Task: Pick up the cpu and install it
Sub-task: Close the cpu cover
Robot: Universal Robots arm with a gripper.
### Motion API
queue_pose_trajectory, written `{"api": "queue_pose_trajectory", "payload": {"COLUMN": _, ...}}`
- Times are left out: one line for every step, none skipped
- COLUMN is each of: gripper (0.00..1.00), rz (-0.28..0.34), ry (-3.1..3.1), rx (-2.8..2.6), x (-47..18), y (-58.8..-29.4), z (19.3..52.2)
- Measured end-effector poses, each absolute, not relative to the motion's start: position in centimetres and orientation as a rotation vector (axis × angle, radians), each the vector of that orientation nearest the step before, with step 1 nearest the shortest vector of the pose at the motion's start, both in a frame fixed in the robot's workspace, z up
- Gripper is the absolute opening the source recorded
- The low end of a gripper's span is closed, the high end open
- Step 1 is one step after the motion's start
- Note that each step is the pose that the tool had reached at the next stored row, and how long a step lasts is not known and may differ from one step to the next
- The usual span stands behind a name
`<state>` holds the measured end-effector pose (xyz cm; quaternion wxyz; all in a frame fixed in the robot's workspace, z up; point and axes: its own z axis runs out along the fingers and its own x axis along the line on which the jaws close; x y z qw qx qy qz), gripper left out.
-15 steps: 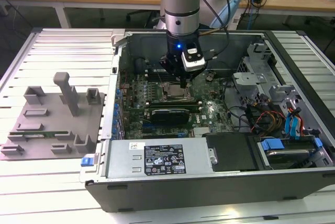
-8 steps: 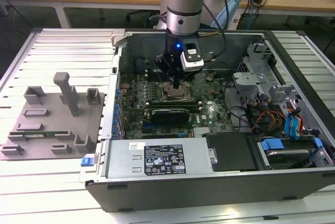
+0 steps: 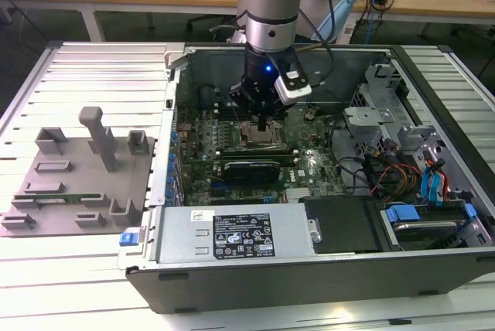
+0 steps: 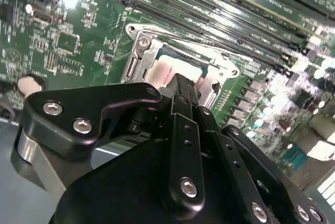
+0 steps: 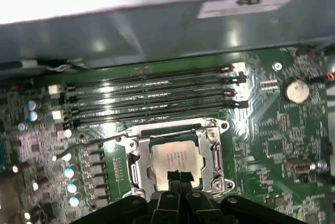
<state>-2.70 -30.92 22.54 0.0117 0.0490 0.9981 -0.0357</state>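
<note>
- Gripper point(image 3: 264, 124): clenched, with the fingers point(image 5: 174, 178) pressed together and nothing between them in both wrist views.
- Hangs from the arm point(image 3: 271, 6) inside the open case point(image 3: 309, 284) and points straight down at the green board point(image 5: 272, 145).
- Directly under the fingertips: the cpu point(image 5: 172, 153), flat in the socket point(image 5: 217, 156), silvery top up.
- In the second wrist view, reaches over one edge of the cpu point(image 4: 159, 71). Touching or a hair above, cannot tell.
- Around the cpu on every side: the socket's metal frame point(image 4: 141, 51), screwed to the board.
- Just past the socket, on its far side from the gripper: a row of long dark slots point(image 5: 152, 98), lying parallel.
- Near the gripper but apart from the socket: a round silver battery point(image 5: 297, 90), flat on the board.
- Well apart from the gripper, toward the exterior view's left and outside the case: a grey tray point(image 3: 77, 184) with upright pegs, resting on the ribbed table point(image 3: 93, 76).
</note>
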Motion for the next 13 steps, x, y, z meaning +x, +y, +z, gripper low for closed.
{"api": "queue_pose_trajectory", "payload": {"gripper": 0.11, "rz": -0.111, "ry": 3.114, "rx": 0.087, "x": -2.7, "y": -30.9, "z": 22.5}}
{"api": "queue_pose_trajectory", "payload": {"gripper": 0.11, "rz": -0.109, "ry": 3.113, "rx": 0.017, "x": -2.7, "y": -30.9, "z": 22.5}}
{"api": "queue_pose_trajectory", "payload": {"gripper": 0.11, "rz": -0.109, "ry": 3.112, "rx": -0.016, "x": -2.7, "y": -30.9, "z": 22.5}}
{"api": "queue_pose_trajectory", "payload": {"gripper": 0.11, "rz": -0.109, "ry": 3.112, "rx": -0.04, "x": -2.7, "y": -30.9, "z": 22.5}}
{"api": "queue_pose_trajectory", "payload": {"gripper": 0.11, "rz": -0.101, "ry": 3.111, "rx": -0.057, "x": -2.7, "y": -31.0, "z": 22.5}}
{"api": "queue_pose_trajectory", "payload": {"gripper": 0.11, "rz": -0.078, "ry": 3.111, "rx": -0.06, "x": -2.7, "y": -31.1, "z": 22.4}}
{"api": "queue_pose_trajectory", "payload": {"gripper": 0.11, "rz": -0.057, "ry": 3.112, "rx": -0.06, "x": -2.7, "y": -31.2, "z": 22.4}}
{"api": "queue_pose_trajectory", "payload": {"gripper": 0.11, "rz": -0.027, "ry": 3.112, "rx": -0.06, "x": -2.7, "y": -31.4, "z": 22.4}}
{"api": "queue_pose_trajectory", "payload": {"gripper": 0.11, "rz": -0.009, "ry": 3.112, "rx": -0.061, "x": -2.7, "y": -31.5, "z": 22.4}}
{"api": "queue_pose_trajectory", "payload": {"gripper": 0.11, "rz": 0.015, "ry": 3.111, "rx": -0.062, "x": -2.7, "y": -31.6, "z": 22.3}}
{"api": "queue_pose_trajectory", "payload": {"gripper": 0.11, "rz": 0.017, "ry": 3.111, "rx": -0.062, "x": -2.7, "y": -31.7, "z": 22.3}}
{"api": "queue_pose_trajectory", "payload": {"gripper": 0.11, "rz": 0.017, "ry": 3.111, "rx": -0.062, "x": -2.8, "y": -31.8, "z": 22.3}}
{"api": "queue_pose_trajectory", "payload": {"gripper": 0.11, "rz": 0.017, "ry": 3.111, "rx": -0.063, "x": -2.9, "y": -32.0, "z": 22.2}}
